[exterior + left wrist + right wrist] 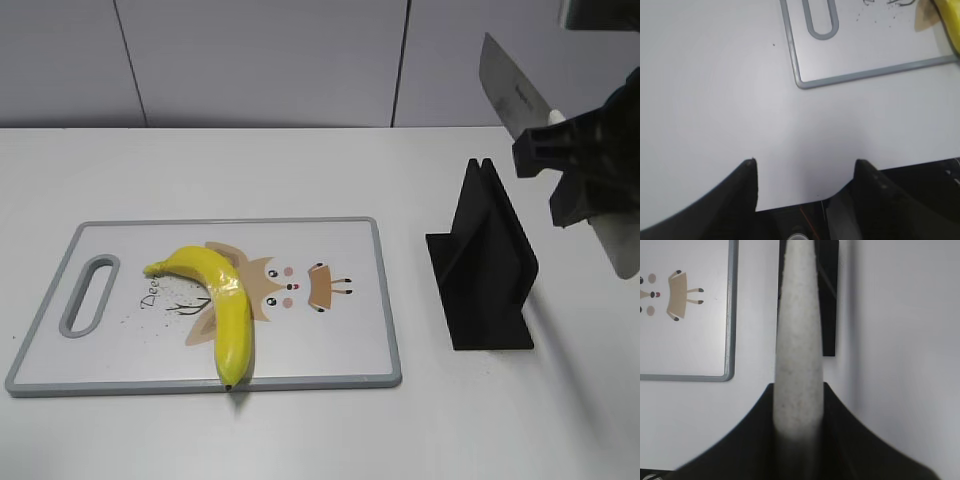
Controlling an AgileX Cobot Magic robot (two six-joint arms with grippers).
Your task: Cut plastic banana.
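**Knife held aloft at the right, banana lying on the board**

The white table (300,440) fills all three views. On its left half lies the cutting board (330,345), white with a grey rim, a grey-edged handle slot (90,293) at its left end and a cartoon deer print (290,285) in the middle. To the right of the board, apart from it, stands a black knife holder (488,265) on a flat base, its two upright plates meeting at the top.

The right gripper (575,165) hangs in the air above and to the right of the holder, well clear of the table. Its jaws are closed on the pale handle (799,365) of a knife (512,90); in the right wrist view the speckled handle runs up between the two dark fingers (750,440), with the holder and the board's near right corner below it. In the exterior view the grey blade slants up and to the left from the gripper.

The plastic banana (225,300) rests on the board, left of centre, partly over the deer print. It curves from a stem end near the handle slot down to a dark tip (229,385) at the board's front edge.

The left gripper (805,170) shows only in its wrist view, poised above bare table just off the board's handle-end corner (801,82). Its jaws stand wide apart with nothing between them
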